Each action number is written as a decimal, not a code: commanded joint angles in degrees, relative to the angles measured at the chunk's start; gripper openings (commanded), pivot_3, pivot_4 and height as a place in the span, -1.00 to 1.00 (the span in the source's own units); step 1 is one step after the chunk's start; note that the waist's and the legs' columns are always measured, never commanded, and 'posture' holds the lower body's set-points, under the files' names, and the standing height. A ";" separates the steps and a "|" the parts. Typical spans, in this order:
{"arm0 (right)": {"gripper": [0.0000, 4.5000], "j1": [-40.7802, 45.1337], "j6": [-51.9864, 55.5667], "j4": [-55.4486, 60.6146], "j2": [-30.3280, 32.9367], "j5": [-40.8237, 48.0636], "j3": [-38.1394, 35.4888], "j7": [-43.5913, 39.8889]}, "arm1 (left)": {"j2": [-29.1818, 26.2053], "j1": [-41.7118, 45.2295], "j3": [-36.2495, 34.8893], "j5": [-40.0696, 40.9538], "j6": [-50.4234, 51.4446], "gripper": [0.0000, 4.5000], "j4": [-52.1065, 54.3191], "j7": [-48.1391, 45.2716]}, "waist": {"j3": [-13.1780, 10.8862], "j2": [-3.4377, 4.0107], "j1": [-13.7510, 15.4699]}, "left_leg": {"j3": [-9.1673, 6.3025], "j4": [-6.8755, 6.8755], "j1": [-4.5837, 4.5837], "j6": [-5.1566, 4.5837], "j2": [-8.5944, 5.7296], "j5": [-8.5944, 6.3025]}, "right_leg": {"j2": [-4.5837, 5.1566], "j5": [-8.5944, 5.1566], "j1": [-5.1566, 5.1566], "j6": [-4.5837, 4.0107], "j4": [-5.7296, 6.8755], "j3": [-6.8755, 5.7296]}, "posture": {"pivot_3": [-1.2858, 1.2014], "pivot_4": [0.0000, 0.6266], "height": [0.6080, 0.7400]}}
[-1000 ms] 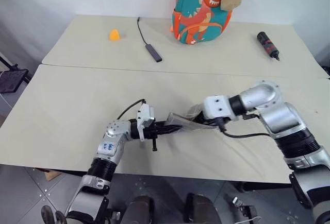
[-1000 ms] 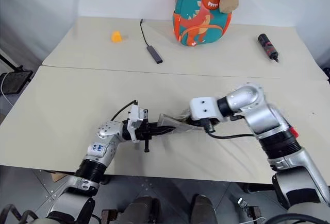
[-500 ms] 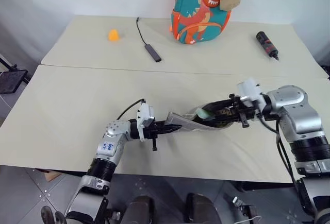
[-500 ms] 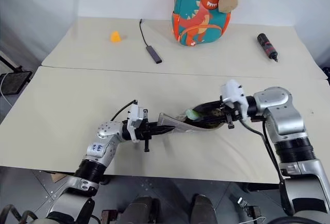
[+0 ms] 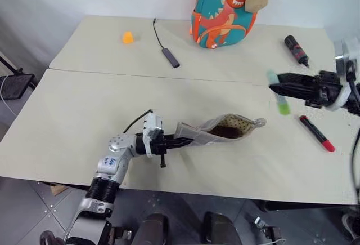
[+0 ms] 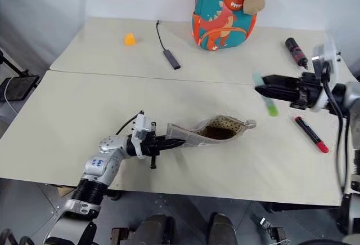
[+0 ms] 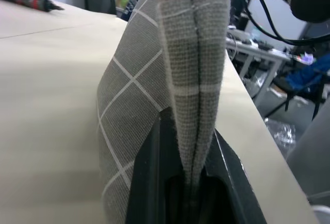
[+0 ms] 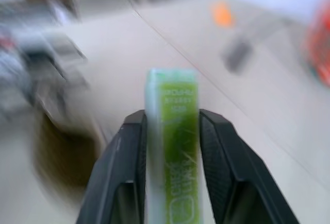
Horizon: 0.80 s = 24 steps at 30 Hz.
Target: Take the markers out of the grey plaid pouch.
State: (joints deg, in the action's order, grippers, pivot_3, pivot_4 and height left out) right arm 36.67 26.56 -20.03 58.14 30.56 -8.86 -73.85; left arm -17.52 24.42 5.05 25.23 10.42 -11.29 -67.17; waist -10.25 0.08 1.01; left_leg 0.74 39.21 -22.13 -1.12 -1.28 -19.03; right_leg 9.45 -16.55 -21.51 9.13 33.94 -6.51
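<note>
Right wrist view: green marker's printed label.

Grey plaid pouch: contents lost in dark opening; green marker: label blurred, lower end cut off between right pincer fingers.

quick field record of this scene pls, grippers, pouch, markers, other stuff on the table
left gripper: shut on the grey plaid pouch at its closed end
pouch: lying on the near table, mouth open, dotted lining showing
right gripper: shut on a green marker, held above the table
red marker: lying on the table right of the pouch
far table: dinosaur backpack, black cylinder, cable with dongle, orange object
</note>
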 commanded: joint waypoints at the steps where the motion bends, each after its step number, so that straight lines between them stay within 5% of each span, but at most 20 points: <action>1: -0.52 -0.83 -3.42 -7.48 1.52 -7.76 1.10 5.23 | -1.18 -1.45 -1.41 3.44 3.93 -1.00 4.51 -0.27 | 0.00 0.01 0.00 | 0.00 0.00 0.00 0.00 0.01 0.00 | 0.00 0.00 -0.01 0.00 0.01 0.00 | 0.03 -0.52 1.00; 9: -0.52 -4.36 -6.82 -13.29 -0.72 -20.02 6.55 14.85 | -3.99 -4.40 -6.03 10.13 14.17 -1.00 10.47 2.18 | -0.06 0.12 -0.91 | 0.01 0.00 0.01 0.02 0.06 0.01 | 0.00 0.00 -0.02 0.00 0.05 0.00 | 0.03 -0.52 1.00; 10: -0.19 -4.50 -8.85 -13.78 -0.71 -21.06 6.94 14.88 | -4.48 -4.79 -7.26 11.74 16.39 -1.00 11.21 2.89 | -0.06 0.12 -0.98 | 0.01 0.00 0.01 0.02 0.06 0.01 | 0.00 0.00 -0.02 0.00 0.05 0.02 | 0.03 -0.52 1.00; 16: 0.69 -2.67 -15.26 -15.76 -1.15 -18.96 4.05 11.18 | -6.19 -6.85 -17.46 22.45 27.18 -1.00 13.69 9.99 | -0.07 0.14 -1.14 | -0.06 0.00 0.02 0.03 0.11 0.02 | -0.01 0.00 -0.02 0.00 0.04 0.02 | 0.03 -0.52 1.00; 18: 0.99 -4.43 -19.96 -11.66 -3.34 -9.41 -1.92 0.74 | -6.11 -8.65 -24.96 29.00 31.70 -1.00 14.59 17.80 | -0.07 0.14 -1.19 | -0.15 0.00 0.03 0.03 0.14 0.02 | -0.01 0.00 -0.02 0.00 0.04 0.04 | 0.03 -0.52 1.00; 24: 0.99 -13.76 -24.07 3.10 -12.32 4.66 -9.49 -9.74 | -2.99 -16.76 -43.09 47.46 37.64 -1.00 17.96 44.18 | -0.08 0.10 -1.00 | -0.50 -0.07 0.15 0.04 0.42 0.00 | -0.03 0.00 0.09 0.00 -0.02 0.11 | 0.03 -0.52 1.00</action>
State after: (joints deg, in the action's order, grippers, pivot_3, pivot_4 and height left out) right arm 24.45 4.69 -21.18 47.70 31.61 -16.40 -82.33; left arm -21.06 8.79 -34.85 67.45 47.04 4.40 -28.95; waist -10.33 0.18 0.01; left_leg 0.23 39.17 -21.97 -1.08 -0.87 -19.03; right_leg 9.43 -16.55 -21.41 9.13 33.93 -6.39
